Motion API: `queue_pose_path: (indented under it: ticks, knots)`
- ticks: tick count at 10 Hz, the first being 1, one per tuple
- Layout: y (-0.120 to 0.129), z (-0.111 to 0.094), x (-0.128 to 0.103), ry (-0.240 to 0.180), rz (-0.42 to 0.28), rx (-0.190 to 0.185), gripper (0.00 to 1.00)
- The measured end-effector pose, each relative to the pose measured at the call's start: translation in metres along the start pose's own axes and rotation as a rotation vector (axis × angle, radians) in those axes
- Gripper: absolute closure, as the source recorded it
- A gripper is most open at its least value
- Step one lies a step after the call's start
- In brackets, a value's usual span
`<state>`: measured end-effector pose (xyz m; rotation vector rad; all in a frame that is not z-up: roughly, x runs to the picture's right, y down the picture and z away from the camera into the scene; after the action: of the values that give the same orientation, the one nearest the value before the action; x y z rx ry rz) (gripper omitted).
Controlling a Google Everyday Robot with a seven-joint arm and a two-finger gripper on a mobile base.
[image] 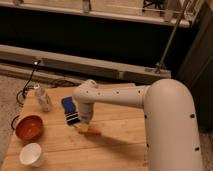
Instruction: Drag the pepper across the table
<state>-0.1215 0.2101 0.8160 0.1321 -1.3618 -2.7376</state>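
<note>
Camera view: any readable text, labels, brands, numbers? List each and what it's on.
No text reads anywhere in this view.
On the blue packet: light and dark stripes at its near end, any print too blurred to read.
On the bottle: too blurred to read.
On the red bowl and white cup: none visible.
On the gripper, down at the pepper on the table: none visible.

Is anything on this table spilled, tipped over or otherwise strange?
Nothing stands out. The bottle, red bowl and white cup stand upright on the table; the gripper is down at the pepper, beside the blue packet.
</note>
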Motion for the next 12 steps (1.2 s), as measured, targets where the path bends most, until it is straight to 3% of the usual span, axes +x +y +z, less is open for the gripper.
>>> queue_pose_path:
  ticks: [4,6,12]
  knots:
    - [-0.001,0.001,0.004,-0.014,-0.023,0.012,0.90]
    - [-0.004,0.004,0.014,-0.030,-0.067,0.021,0.90]
    - [-0.019,0.008,0.083,-0.081,-0.288,0.024,0.90]
